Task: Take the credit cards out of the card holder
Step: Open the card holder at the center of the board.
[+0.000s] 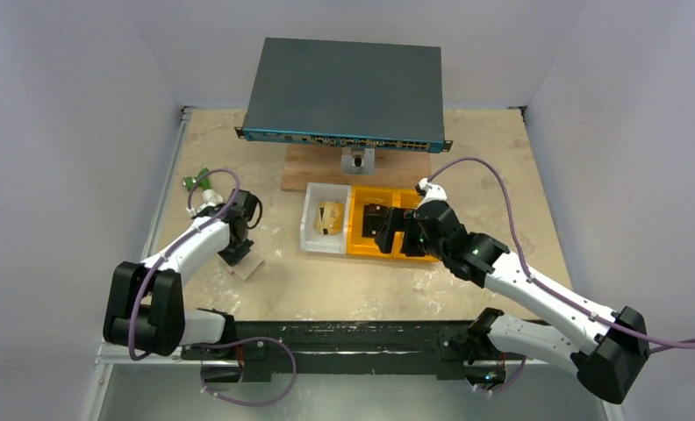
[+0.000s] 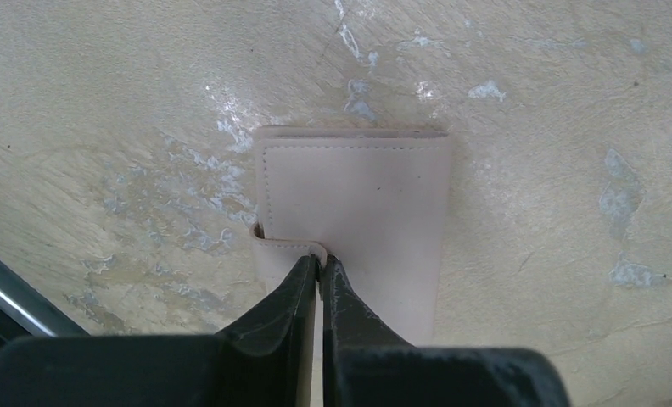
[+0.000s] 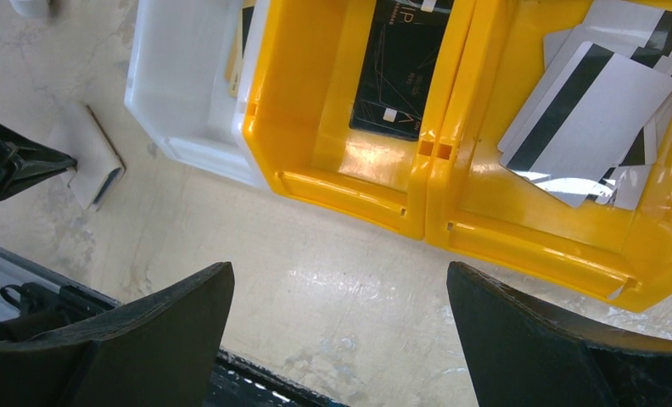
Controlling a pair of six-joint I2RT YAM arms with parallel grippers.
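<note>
**Left claw pinches the wallet's lip**

The card holder (image 2: 354, 212), a flat, pale, stitched rectangle, lies on the left of the scuffed, patchy table (image 2: 103, 127). The left gripper (image 2: 320, 263) is clenched on the curled lip at its near corner, and its fingers hide the holder's near end. The right gripper (image 3: 341, 280) hangs spread wide, grasping nothing, before glossy yellow bins (image 3: 316, 110) holding striped cards (image 3: 587, 119), well apart from the holder

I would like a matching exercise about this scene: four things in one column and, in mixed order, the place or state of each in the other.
1 left pincer
2 right pincer
3 silver cards
4 card holder

a in a yellow bin
b wide open
c lying on the table
d shut, pinching a thin edge

Pairs: 1-d, 2-b, 3-a, 4-c
</note>
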